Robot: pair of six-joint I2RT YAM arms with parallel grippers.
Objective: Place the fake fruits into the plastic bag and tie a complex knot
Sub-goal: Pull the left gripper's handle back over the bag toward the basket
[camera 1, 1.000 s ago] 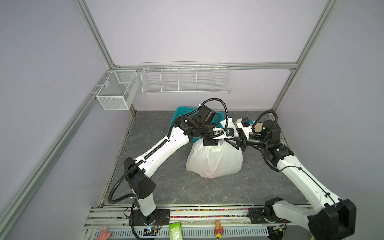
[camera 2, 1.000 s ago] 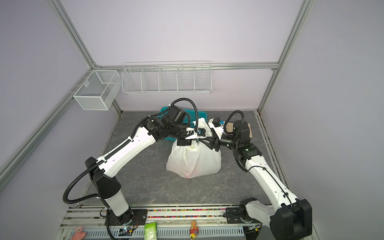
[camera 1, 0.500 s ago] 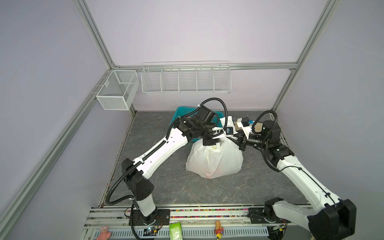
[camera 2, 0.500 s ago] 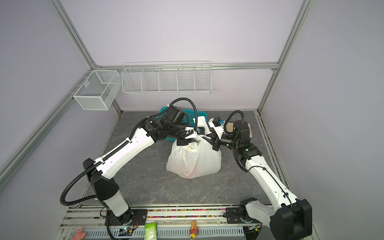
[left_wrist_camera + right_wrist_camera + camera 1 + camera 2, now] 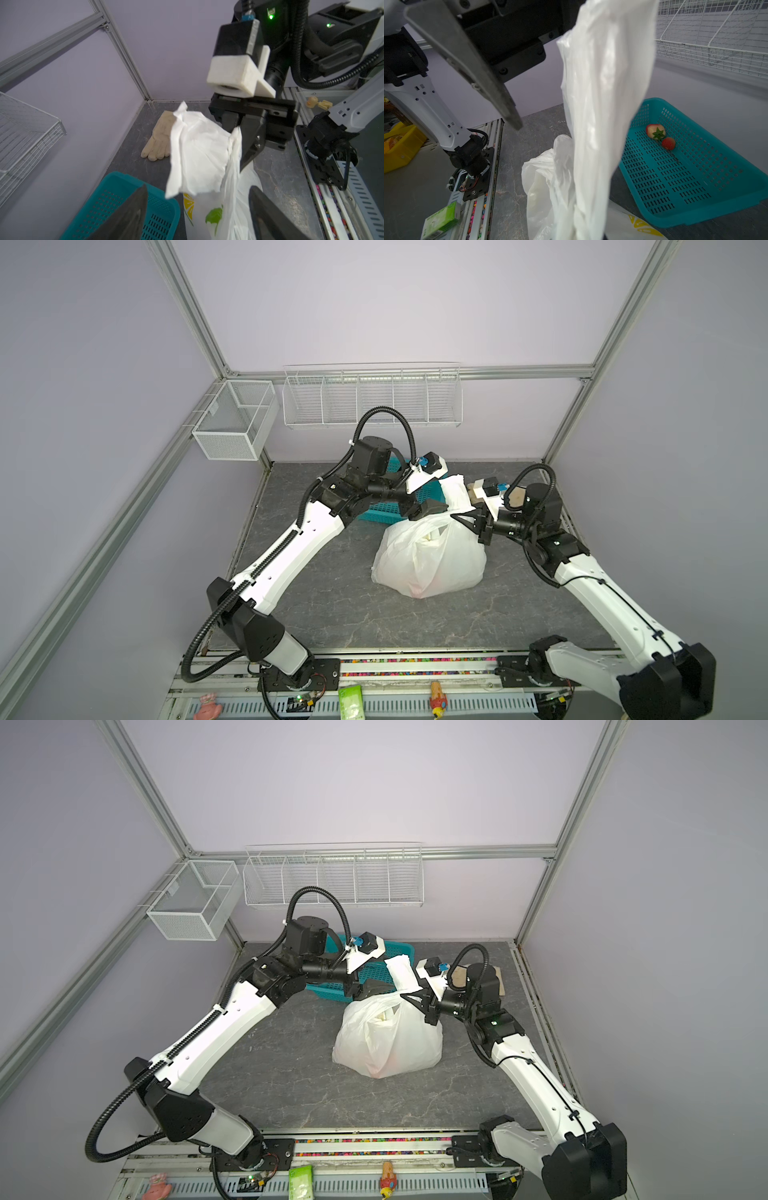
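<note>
While the plastic bag point(image 5: 432, 560) sits bulging on the counter point(image 5: 332, 614) w/ one handle clamped in my right end effector point(image 5: 459, 517) and my left end effector point(image 5: 197, 188) gaping nearby, I judge the knot unfinished, 2 fake fruits point(image 5: 661, 136) lie in the teal basket point(image 5: 695, 187), & bag contents/handle crossing are hidden by film.

Angled the white-shelled, black-jointed left arm point(image 5: 286, 556) and the matching right arm point(image 5: 602, 593) inward, elbows bent, wrists level and facing each other close together. Held the black two-fingered left gripper point(image 5: 434, 508) with jaws spread wide apart. Clamped the black right gripper point(image 5: 456, 516) shut on a handle strip of the thin white plastic bag point(image 5: 432, 560).
</note>
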